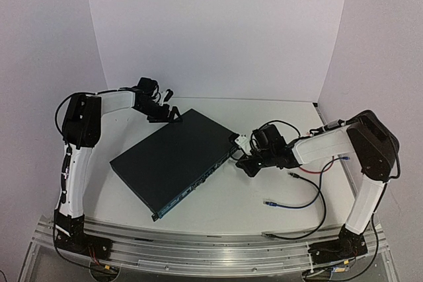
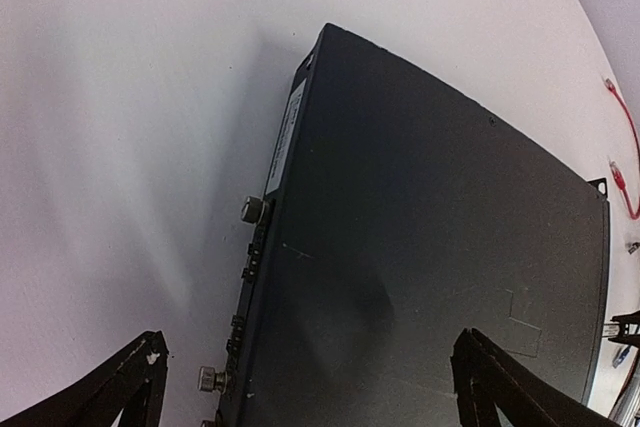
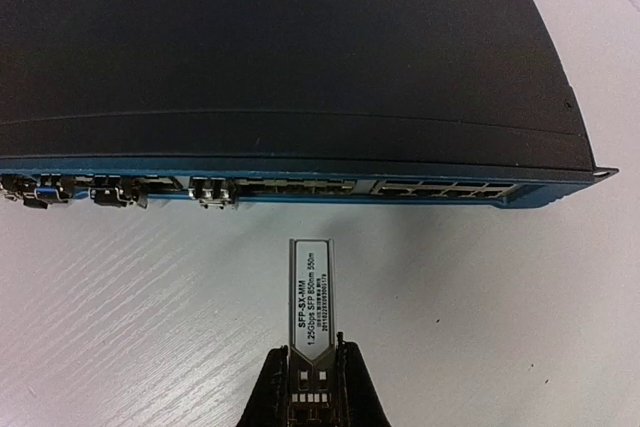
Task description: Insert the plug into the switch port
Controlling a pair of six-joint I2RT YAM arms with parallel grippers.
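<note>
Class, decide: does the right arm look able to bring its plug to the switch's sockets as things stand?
Probably yes: the plug, pinched in the right jaws, faces the sockets of the switch across the table; nothing lies between.

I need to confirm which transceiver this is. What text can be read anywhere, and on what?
"SFP-SX-MM": label on the SFP plug held in the right gripper.
"1.25Gbps SFP 850nm 550m": same label, second line.
Third line there: too small to read.
The white sticker on a side face of the switch: blurred.
</note>
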